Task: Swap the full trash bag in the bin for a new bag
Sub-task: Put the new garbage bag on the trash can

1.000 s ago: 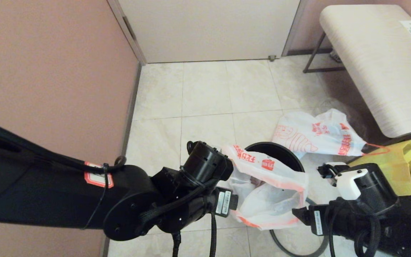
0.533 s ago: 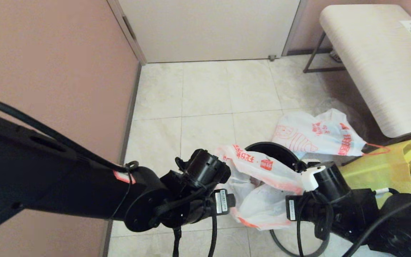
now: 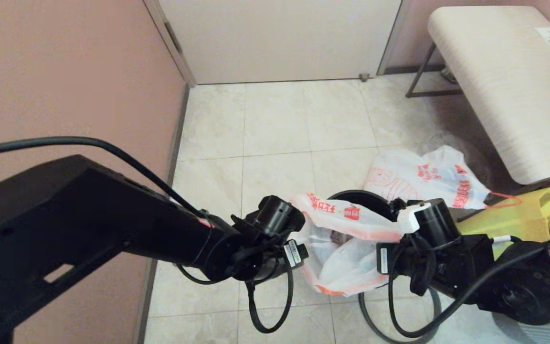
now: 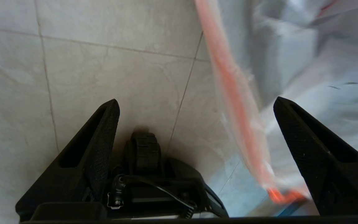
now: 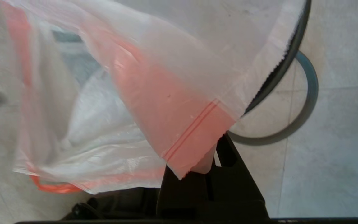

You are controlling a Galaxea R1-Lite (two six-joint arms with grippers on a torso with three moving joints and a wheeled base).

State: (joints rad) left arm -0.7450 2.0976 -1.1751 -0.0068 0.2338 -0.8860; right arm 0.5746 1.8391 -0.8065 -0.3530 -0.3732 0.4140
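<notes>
From the head camera, a thin, crinkled white plastic bag with orange print and orange edging hangs slack over the near side of the bin, a round black plastic wastebasket whose dark mouth shows just behind the bag. The bin stands on glossy cream floor tiles — open floor stretches from it toward the pale door. A pink wall closes the robot's left side, and a pale wood-grain table on thin dark legs closes the right. A second white printed bag lies crumpled beyond the bin, and a yellow bag sits beside the right arm. A thin dark grey hoop lies flat on the tiles at the bin's foot. In the left wrist view the left gripper has its two black textured wedge fingers spread wide with tile and part of the bag in view between them; the bag's blurred orange edge runs past close to one finger. In the right wrist view the right gripper is closed, its fingers pinched on an orange corner of the translucent bag (the film drapes away in soft folds) — behind it the black rim arc and the hoop curve over bare tile.
</notes>
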